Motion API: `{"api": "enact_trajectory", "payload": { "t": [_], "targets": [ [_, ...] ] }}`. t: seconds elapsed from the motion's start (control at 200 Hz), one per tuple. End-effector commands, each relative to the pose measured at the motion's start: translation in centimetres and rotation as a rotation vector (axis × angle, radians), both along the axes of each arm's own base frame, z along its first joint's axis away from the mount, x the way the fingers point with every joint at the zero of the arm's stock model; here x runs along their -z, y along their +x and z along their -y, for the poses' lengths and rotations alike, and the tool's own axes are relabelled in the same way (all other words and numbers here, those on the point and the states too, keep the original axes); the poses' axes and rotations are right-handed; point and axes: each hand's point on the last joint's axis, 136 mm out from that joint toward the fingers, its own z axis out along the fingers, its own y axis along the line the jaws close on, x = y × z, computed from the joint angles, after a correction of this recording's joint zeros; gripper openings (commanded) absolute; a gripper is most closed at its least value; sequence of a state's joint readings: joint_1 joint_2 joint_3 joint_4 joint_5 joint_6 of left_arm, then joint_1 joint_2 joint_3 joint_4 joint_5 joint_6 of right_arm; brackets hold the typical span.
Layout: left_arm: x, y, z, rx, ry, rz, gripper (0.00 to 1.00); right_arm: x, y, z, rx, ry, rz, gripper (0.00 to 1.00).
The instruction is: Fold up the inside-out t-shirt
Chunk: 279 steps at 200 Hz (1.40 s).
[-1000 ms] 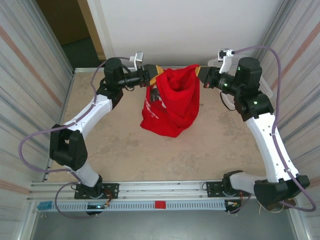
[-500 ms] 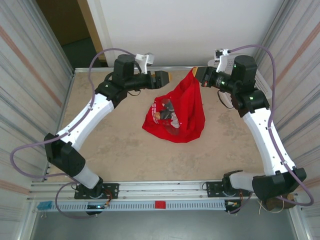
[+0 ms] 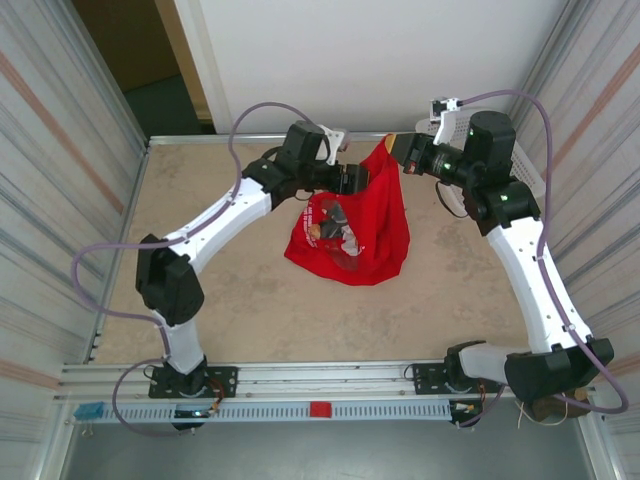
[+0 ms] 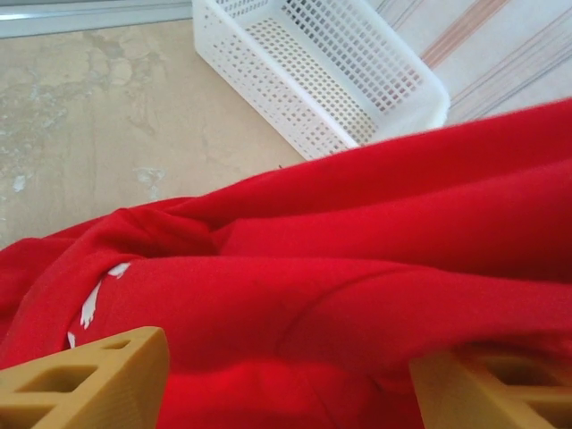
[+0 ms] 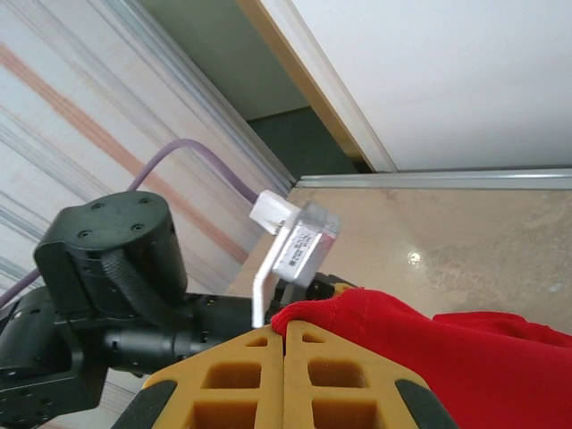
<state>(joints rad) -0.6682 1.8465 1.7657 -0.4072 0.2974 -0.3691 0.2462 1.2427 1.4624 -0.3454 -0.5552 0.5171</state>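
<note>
Top ext: inside-out t-shirt (image 3: 375, 215), bright red, sits mid-table toward the back. One corner is lifted, the rest droops in a cone w/ its lower edge bunched on the tan table (image 3: 250, 290). Tan-and-white print (image 3: 335, 225) shows on the left face of the heap. Right gripper (image 3: 392, 146) is at the lifted corner, the cloth's highest pt. Left gripper (image 3: 362, 180) is lower, against the shirt's upper left edge, arm reaching in from the left. Can't judge the jaw gap from here. White mesh basket (image 3: 424, 126) is at the back, behind the right arm.

L wrist: both tan fingers (image 4: 89, 375) at the bottom corners, jaws spread wide. Left gripper (image 4: 286, 398) is not clamped on anything, red cloth (image 4: 375, 268) crosses the whole gap in folds. Small white marks (image 4: 94, 304) on the cloth at left. Basket (image 4: 322, 71) is on the table beyond, apart from the shirt.

R wrist: right gripper (image 5: 284, 329) jaws pressed together, a red fold of shirt (image 5: 420, 357) pinched at the tips. Left arm (image 5: 107, 295), black w/ its wrist cam, is just beyond.
</note>
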Motion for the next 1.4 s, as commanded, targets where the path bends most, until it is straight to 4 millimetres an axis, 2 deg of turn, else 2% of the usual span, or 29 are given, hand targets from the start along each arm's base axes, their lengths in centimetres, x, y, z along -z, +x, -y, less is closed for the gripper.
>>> {"api": "enact_trajectory", "payload": {
  "t": [0.0,0.085,0.135,0.205,0.271,0.311,0.406,0.451,0.521,0.566,0.621,0.686,0.746,0.817,0.882,0.922,0.967,1.002,1.052,1.137,1.187,1.227,1.298,1.393],
  "targets": [
    [-1.4,1.3,-0.1,-0.043,0.020,0.062,0.52,-2.2,-1.3,0.3,-0.015,0.036,0.050,0.00],
    [-0.9,1.9,-0.6,-0.071,0.052,0.067,0.19,-1.4,-1.1,0.6,0.009,0.024,0.038,0.00],
    [-1.4,2.0,-1.3,-0.080,0.062,0.079,0.00,-0.6,-0.6,1.2,0.040,0.013,0.027,0.00],
    [-4.0,2.3,-2.9,-0.096,0.055,0.112,0.00,0.1,0.6,2.6,0.105,0.000,0.018,0.00],
    [-8.6,2.1,-4.4,-0.114,0.010,0.161,0.00,-0.2,2.2,4.4,0.169,0.012,0.017,0.00],
    [-12.5,1.5,-5.3,-0.115,-0.054,0.197,0.00,-0.9,3.3,5.6,0.202,0.033,0.019,0.00],
    [-22.2,-1.2,-6.4,-0.078,-0.224,0.313,0.00,-5.2,3.9,6.7,0.209,0.113,0.072,0.00],
    [-26.9,-3.1,-6.9,-0.052,-0.310,0.379,0.00,-8.0,3.3,6.6,0.196,0.141,0.124,0.00],
    [-32.4,-5.8,-8.0,-0.021,-0.437,0.457,0.00,-12.4,1.3,6.6,0.181,0.189,0.211,0.00],
    [-35.1,-7.5,-8.7,-0.002,-0.505,0.504,0.00,-14.9,-0.3,6.7,0.175,0.215,0.266,0.00],
    [-37.3,-8.9,-9.6,0.000,-0.559,0.550,0.00,-17.1,-2.2,6.8,0.174,0.231,0.322,0.00],
    [-38.1,-9.5,-10.8,-0.033,-0.565,0.591,0.00,-18.0,-3.7,7.1,0.189,0.228,0.358,0.00],
    [-36.8,-8.4,-11.7,-0.096,-0.530,0.580,0.00,-17.0,-3.7,7.3,0.206,0.204,0.343,0.00],
    [-33.2,-5.6,-13.0,-0.180,-0.459,0.490,0.00,-13.7,-1.8,7.3,0.216,0.180,0.256,0.00],
    [-28.4,-2.8,-14.1,-0.243,-0.378,0.353,0.00,-10.5,-0.6,6.9,0.202,0.173,0.168,0.00],
    [-26.0,-2.2,-14.4,-0.253,-0.348,0.278,0.00,-9.1,-0.6,6.5,0.184,0.181,0.131,0.00],
    [-25.0,-2.8,-14.1,-0.227,-0.356,0.236,0.00,-8.5,-1.4,6.0,0.161,0.192,0.123,0.00],
    [-25.8,-4.1,-13.8,-0.191,-0.395,0.257,0.00,-8.9,-2.5,5.6,0.148,0.197,0.141,0.00],
    [-28.0,-6.4,-13.4,-0.152,-0.466,0.333,0.00,-10.3,-4.3,5.3,0.138,0.194,0.186,0.00],
    [-32.8,-10.0,-13.6,-0.079,-0.604,0.461,0.00,-14.3,-6.9,5.7,0.138,0.205,0.294,0.00],
    [-35.0,-11.1,-14.0,-0.058,-0.640,0.506,0.00,-16.3,-7.8,5.9,0.145,0.203,0.348,0.00],
    [-35.8,-11.1,-14.1,-0.062,-0.636,0.518,0.00,-17.2,-8.0,5.9,0.139,0.199,0.370,0.00],
    [-35.9,-10.3,-13.9,-0.073,-0.597,0.526,0.00,-16.7,-6.6,5.2,0.110,0.193,0.340,0.00],
    [-34.6,-8.5,-13.0,-0.086,-0.580,0.482,0.00,-12.3,-3.9,2.7,0.039,0.167,0.223,0.01]
  ]
}}
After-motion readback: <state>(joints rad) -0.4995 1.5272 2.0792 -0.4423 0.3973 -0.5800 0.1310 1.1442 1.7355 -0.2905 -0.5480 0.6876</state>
